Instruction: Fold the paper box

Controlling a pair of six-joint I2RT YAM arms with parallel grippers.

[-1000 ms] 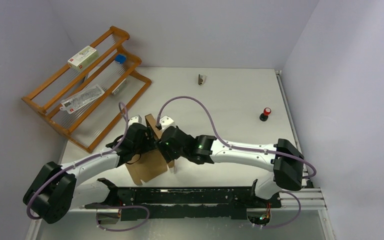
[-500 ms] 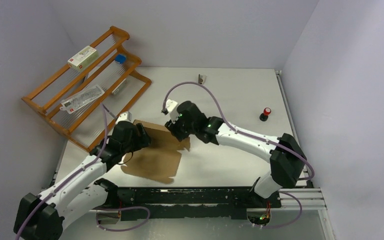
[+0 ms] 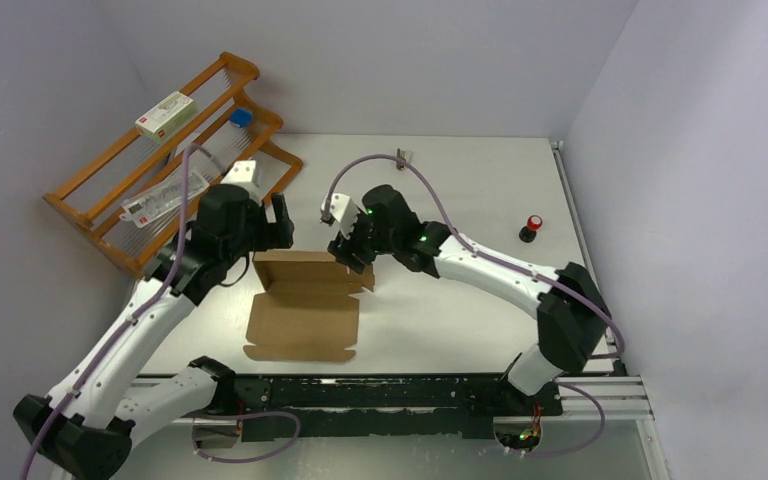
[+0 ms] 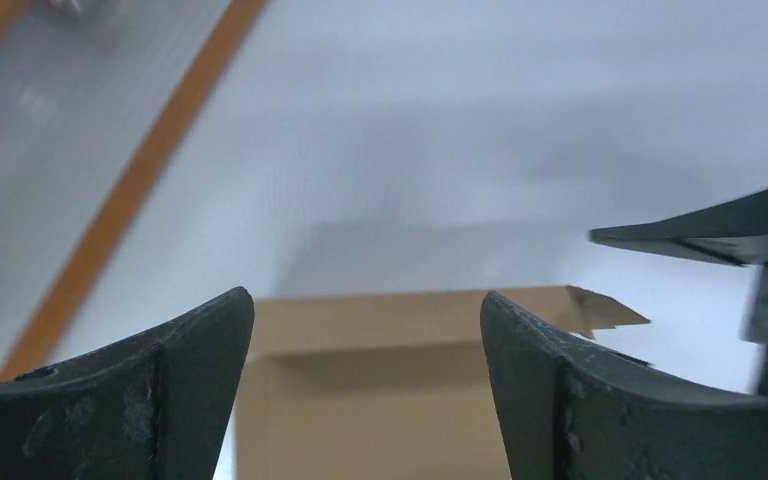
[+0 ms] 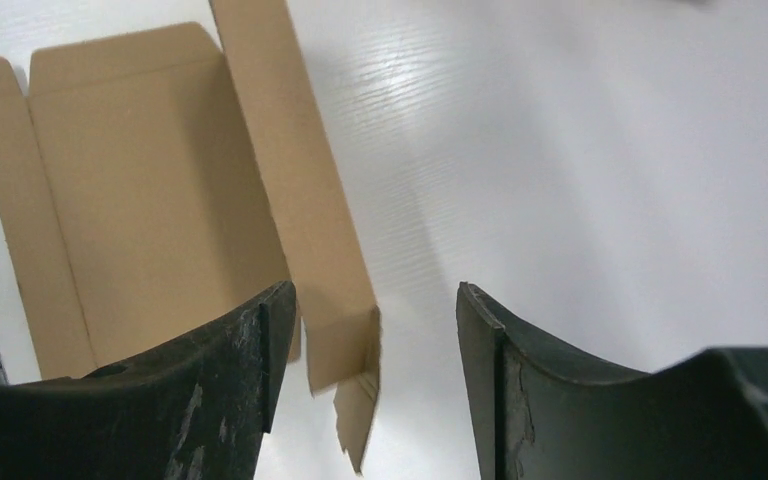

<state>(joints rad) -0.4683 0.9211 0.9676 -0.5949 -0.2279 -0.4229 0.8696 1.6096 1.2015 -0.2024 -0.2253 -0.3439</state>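
The paper box is a plain brown cardboard sheet lying open and flat on the white table, its far flap standing up. My left gripper hovers open and empty just beyond the sheet's far left corner. In the left wrist view the cardboard shows between the spread fingers. My right gripper is open and empty above the sheet's far right corner. In the right wrist view the sheet and its side flap lie below the left finger.
A wooden rack stands at the back left, holding a white carton with red print, a plastic packet and a blue item. A small metal clip lies at the back. A red button sits at the right. A black rail runs along the near edge.
The cardboard, lying turned at an angle a second ago, now lies straight on the table. Both grippers have moved away toward the far side.
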